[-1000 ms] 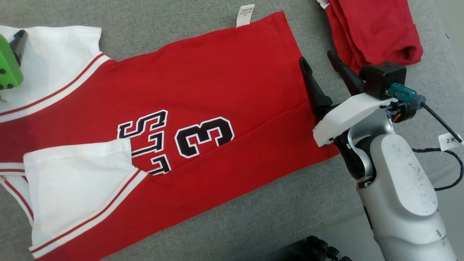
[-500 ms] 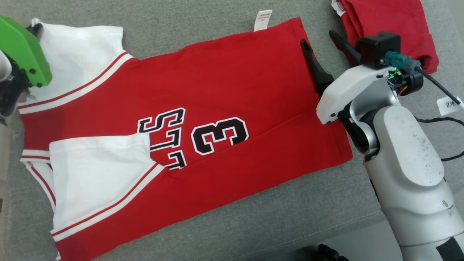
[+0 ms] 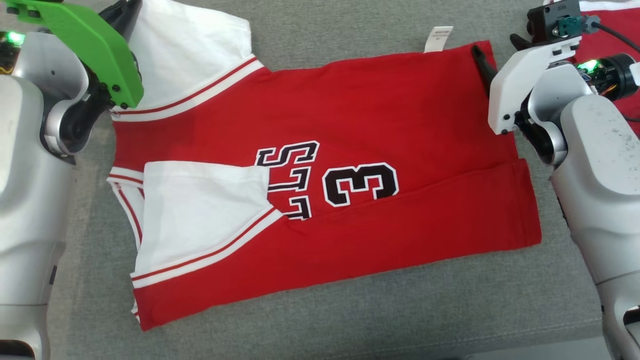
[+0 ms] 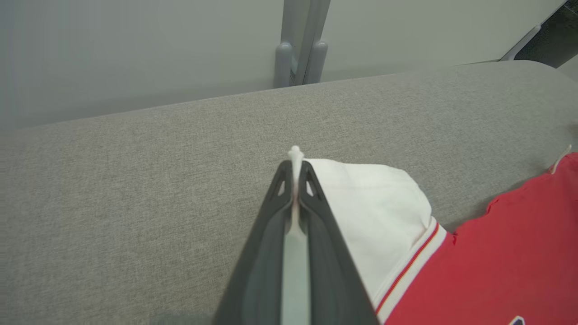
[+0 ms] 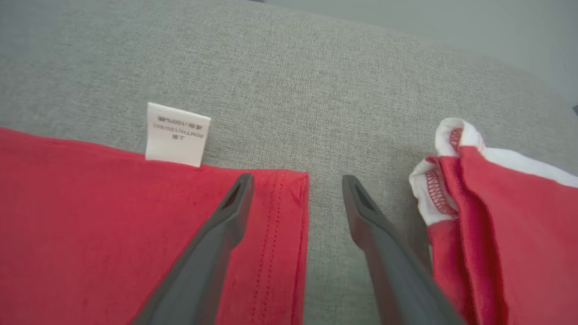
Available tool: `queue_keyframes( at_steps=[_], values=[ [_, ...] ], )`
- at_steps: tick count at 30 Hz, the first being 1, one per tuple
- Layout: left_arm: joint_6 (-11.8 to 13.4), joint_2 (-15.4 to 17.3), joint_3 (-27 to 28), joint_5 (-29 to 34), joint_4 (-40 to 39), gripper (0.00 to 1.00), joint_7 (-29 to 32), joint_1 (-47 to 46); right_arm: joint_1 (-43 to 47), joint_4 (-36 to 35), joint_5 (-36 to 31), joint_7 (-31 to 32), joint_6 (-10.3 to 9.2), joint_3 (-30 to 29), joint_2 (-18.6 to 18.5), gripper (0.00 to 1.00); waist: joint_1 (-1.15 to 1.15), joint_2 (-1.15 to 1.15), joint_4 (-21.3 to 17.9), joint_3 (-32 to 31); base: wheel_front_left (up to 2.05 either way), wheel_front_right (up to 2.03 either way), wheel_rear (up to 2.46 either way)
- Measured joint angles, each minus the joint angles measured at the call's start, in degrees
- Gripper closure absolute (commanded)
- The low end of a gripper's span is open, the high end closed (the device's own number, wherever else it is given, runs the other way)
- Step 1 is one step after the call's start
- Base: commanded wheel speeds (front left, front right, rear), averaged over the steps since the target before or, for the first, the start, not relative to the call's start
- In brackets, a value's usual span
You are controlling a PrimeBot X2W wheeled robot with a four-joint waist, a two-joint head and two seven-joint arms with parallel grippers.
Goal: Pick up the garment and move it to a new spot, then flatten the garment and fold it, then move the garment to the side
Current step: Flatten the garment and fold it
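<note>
Viewed from my head camera, the red jersey (image 3: 380,115) lies spread flat across the grey cloth-covered tabletop (image 3: 350,320). Its black-and-white number 3 (image 3: 360,184) faces up, and the near white sleeve (image 3: 200,210) is folded in over the chest. My left claw (image 4: 295,169) is clamped tight on the outer edge of the far white sleeve (image 4: 370,203). In the left wrist view a small nub of white cloth pokes out past the fingertips, and the rest of that sleeve hangs from the claw down toward the jersey. In the head view the left arm (image 3: 30,190) rises along the left edge, bends at the wrist beneath a green cover (image 3: 95,50) and reaches in at the jersey's top left corner. My right arm (image 3: 600,165) comes up the right edge, its white wrist housing (image 3: 520,75) angled inward at the jersey's top right corner. The right claw (image 5: 298,185) stands wide apart, holding nothing. In the right wrist view one finger lies over the stitched red hem and the other over bare grey cloth beside it; I cannot tell whether either tip touches down. A white care label (image 5: 177,134) sticks out from the jersey's edge near that claw. A second red-and-white garment (image 5: 492,216) sits bunched just beside the spread fingers, with a strip of tabletop between it and the jersey.
</note>
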Motion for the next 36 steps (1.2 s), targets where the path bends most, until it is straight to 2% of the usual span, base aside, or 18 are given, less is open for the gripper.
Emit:
queue_keyframes(
  at_steps=[6,7,8,9,12,14,19,27,36],
  values=[
    [-0.25,-0.78,-1.63,-0.88,-0.77,1.00,-1.37,0.02,-3.05,5.83,0.86,3.82,0.00,2.15,-0.73,0.00,0.00,0.00,3.10,0.14,0.00,0.00,0.00],
    [-0.27,-0.82,-1.85,-0.99,-0.78,1.00,-1.65,0.03,-3.50,6.50,0.90,4.68,0.00,2.50,-0.93,0.20,0.00,0.00,3.42,0.13,0.00,0.00,0.00],
    [-0.30,-0.89,-2.08,-1.11,-0.77,1.00,-1.71,0.04,-3.89,7.27,1.32,5.69,0.00,2.50,-0.94,0.50,0.00,0.00,3.66,0.08,0.00,0.00,0.00],
    [-0.30,-0.90,-2.23,-1.24,-0.74,1.00,-1.88,0.07,-4.17,7.67,1.70,6.43,0.00,2.71,-0.87,0.59,0.00,0.00,3.77,-0.02,0.00,0.00,0.00],
    [-0.33,-0.88,-2.70,-1.49,-0.64,1.00,-2.04,0.09,-4.44,8.22,2.07,7.01,-0.03,3.37,-0.89,0.77,0.00,0.00,3.76,-0.39,0.00,0.00,0.00],
    [-0.46,-0.85,-2.96,-1.77,-0.44,1.00,-2.20,0.09,-4.54,8.50,2.09,7.17,-0.03,3.83,-0.90,1.00,0.00,0.00,3.57,-0.51,0.00,0.00,0.00],
    [-0.47,-0.43,-3.24,-2.31,-0.03,1.00,-3.00,0.09,-4.72,9.00,2.01,4.80,-0.01,4.00,-0.94,1.00,0.00,0.00,3.11,-0.74,0.00,0.00,0.00],
    [-0.48,0.26,-2.89,-3.48,-0.51,1.00,-6.17,0.71,-4.52,8.76,1.64,-2.43,-0.01,4.61,-0.51,1.00,0.00,0.00,2.88,-2.63,0.00,0.00,0.00],
    [-0.47,2.21,-2.82,-6.05,-9.43,1.00,-9.48,10.61,2.81,3.80,3.22,-10.82,-0.01,6.47,-2.68,1.00,0.00,0.00,3.24,-6.57,0.00,0.00,0.00]
  ],
)
